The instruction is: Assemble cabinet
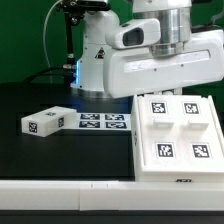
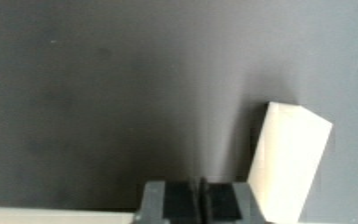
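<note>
The cabinet (image 1: 176, 133), a white box-like body with several square tags on its top face, lies on the black table at the exterior view's right. A small white tagged part (image 1: 45, 122) lies apart at the left. In the wrist view my gripper (image 2: 197, 186) is shut, its fingers pressed together with nothing between them. It hangs over the dark table, right beside the edge of a white panel (image 2: 293, 155). Which part that panel is I cannot tell. In the exterior view the cabinet hides the fingers.
The marker board (image 1: 101, 122) lies flat between the small part and the cabinet. The robot base (image 1: 95, 65) stands at the back. A white strip (image 2: 51, 215) shows beside the fingers in the wrist view. The table's front edge (image 1: 70, 185) runs below.
</note>
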Available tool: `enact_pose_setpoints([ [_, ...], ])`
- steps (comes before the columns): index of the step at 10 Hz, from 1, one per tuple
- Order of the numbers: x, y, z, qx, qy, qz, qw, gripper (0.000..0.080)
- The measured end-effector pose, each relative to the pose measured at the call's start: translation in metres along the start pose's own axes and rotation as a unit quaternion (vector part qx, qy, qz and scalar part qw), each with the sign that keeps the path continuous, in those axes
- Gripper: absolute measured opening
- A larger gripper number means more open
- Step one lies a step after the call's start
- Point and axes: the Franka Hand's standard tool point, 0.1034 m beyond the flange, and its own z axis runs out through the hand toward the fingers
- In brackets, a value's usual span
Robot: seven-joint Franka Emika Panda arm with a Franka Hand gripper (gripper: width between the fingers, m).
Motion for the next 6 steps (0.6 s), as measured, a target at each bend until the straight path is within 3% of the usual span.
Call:
enact_pose_setpoints([
  [2, 0.0008, -0.0008, -0.0032, 0.008, -0.026, 0.006, 1.000, 0.0002],
  [6, -0.0026, -0.0005, -0.0040, 0.009, -0.031, 0.006, 0.999, 0.0002],
])
